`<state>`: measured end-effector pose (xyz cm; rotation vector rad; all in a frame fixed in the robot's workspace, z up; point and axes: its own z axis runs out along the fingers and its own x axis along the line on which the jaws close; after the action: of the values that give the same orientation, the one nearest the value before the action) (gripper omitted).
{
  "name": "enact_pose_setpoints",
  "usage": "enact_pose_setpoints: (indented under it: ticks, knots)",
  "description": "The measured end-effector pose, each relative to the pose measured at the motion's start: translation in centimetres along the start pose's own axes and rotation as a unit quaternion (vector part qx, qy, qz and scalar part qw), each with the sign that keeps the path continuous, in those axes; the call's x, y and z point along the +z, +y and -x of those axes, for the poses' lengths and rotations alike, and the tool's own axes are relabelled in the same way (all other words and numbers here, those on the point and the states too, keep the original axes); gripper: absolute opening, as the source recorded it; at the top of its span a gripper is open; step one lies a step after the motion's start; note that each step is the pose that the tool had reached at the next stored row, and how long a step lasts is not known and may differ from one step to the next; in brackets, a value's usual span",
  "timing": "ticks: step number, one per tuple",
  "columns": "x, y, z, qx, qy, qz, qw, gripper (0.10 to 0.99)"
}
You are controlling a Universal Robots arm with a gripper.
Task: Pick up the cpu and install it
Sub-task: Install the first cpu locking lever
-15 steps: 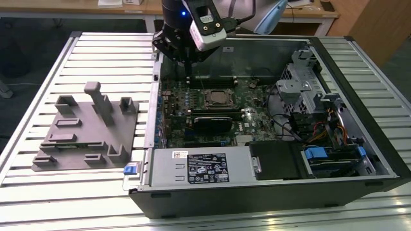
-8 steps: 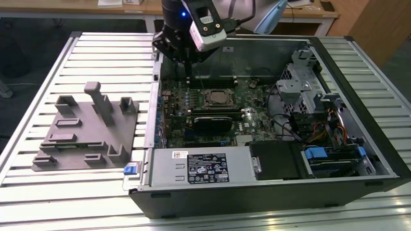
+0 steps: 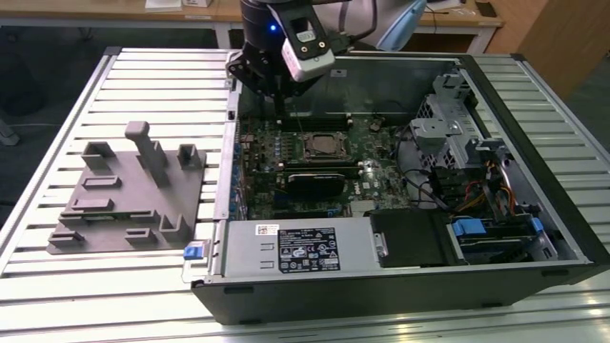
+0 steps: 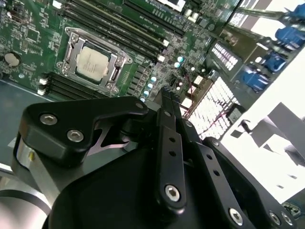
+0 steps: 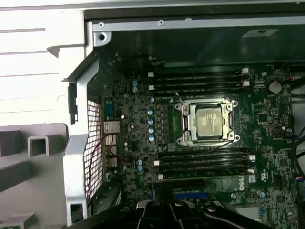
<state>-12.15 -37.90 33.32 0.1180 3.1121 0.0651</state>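
The cpu (image 3: 324, 145) lies flat inside the square metal-framed socket (image 3: 303, 137) on the green motherboard of an open computer case. Its silvery top faces up in both wrist views (image 4: 93, 63) (image 5: 208, 121). My gripper (image 3: 279, 106) hangs above the case's back corner on the exterior view's left, up and to the left of the socket and apart from it. In the second wrist view the black fingers (image 4: 167, 124) lie pressed together, and the gripper (image 4: 164, 93) is shut with nothing seen between them.
Memory slots sit on the board just in front of the socket. The case wall (image 3: 227, 179), a power supply (image 3: 296, 246) and drive cages (image 3: 448, 121) ring the board. A grey fixture (image 3: 124, 193) stands on the slatted table at the exterior view's left.
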Motion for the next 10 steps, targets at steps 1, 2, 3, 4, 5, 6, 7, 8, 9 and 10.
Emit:
enact_pose_setpoints:
  ticks: [1,2,3,4,5,6,7,8,9,10]
  knots:
    - [0.18,0.16,0.01,0.0,0.0,-0.0002,1.0,0.106]
    - [0.37,0.41,0.03,0.0,0.0,-0.0003,1.0,0.106]
    - [0.56,0.78,0.04,0.0,0.0,-0.0005,1.0,0.106]
    - [0.7,1.05,0.03,0.0,0.0,-0.0005,1.0,0.106]
    - [0.84,1.21,0.02,0.0,0.0,-0.0006,1.0,0.106]
    - [0.99,1.4,0.0,0.0,-0.0001,-0.0005,1.0,0.106]
    - [1.15,1.5,-0.02,0.0,-0.0001,-0.0005,1.0,0.106]
    - [1.34,1.53,-0.02,0.0,-0.0001,-0.0005,1.0,0.106]
    - [1.52,1.6,-0.03,0.0,-0.0001,-0.0005,1.0,0.106]
    - [1.7,1.67,-0.05,0.0,0.0,-0.0006,1.0,0.106]
